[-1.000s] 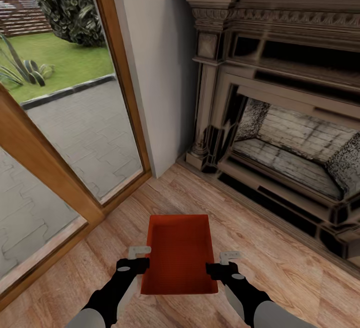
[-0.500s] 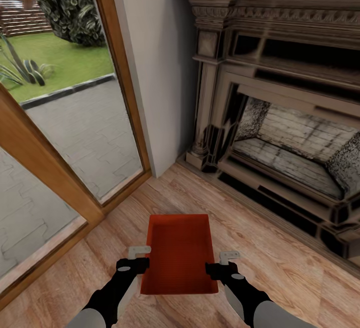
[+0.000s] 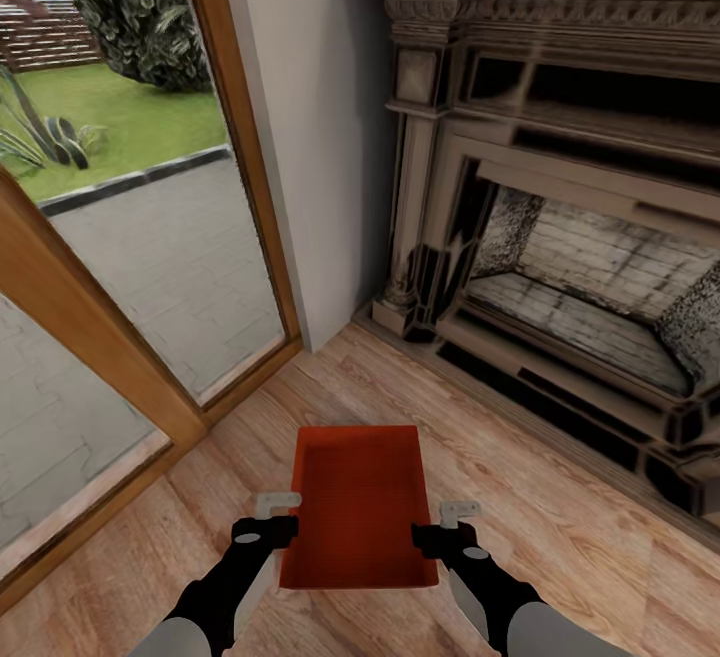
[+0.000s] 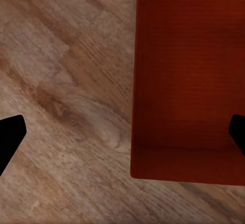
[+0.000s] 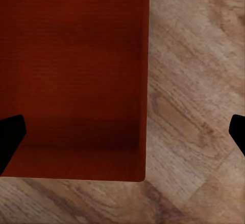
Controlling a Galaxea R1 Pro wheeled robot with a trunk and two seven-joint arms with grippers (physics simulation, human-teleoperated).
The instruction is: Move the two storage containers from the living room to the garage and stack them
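Note:
One red-orange open-top storage container [image 3: 360,507] sits on the light wood-plank living room floor [image 3: 560,527], just in front of me. My left gripper [image 3: 272,533] is open over the bin's left wall [image 4: 135,81]. One black fingertip [image 4: 10,137] is outside over the planks and the other [image 4: 237,132] is over the bin's inside. My right gripper [image 3: 442,537] is open in the same way over the right wall [image 5: 145,81], with one fingertip [image 5: 10,137] over the inside and one [image 5: 237,132] outside. The bin [image 5: 71,70] is empty. The garage is out of view.
A dark carved fireplace [image 3: 560,237] with a brick firebox stands ahead on the right, its hearth edge [image 3: 560,407] running along the floor. A pale wall corner [image 3: 320,137] and a wood-framed glass door [image 3: 120,237] onto a paved yard are on the left.
The whole view has shifted up a little, so the camera moved. Both arms and the container keep the same places relative to each other.

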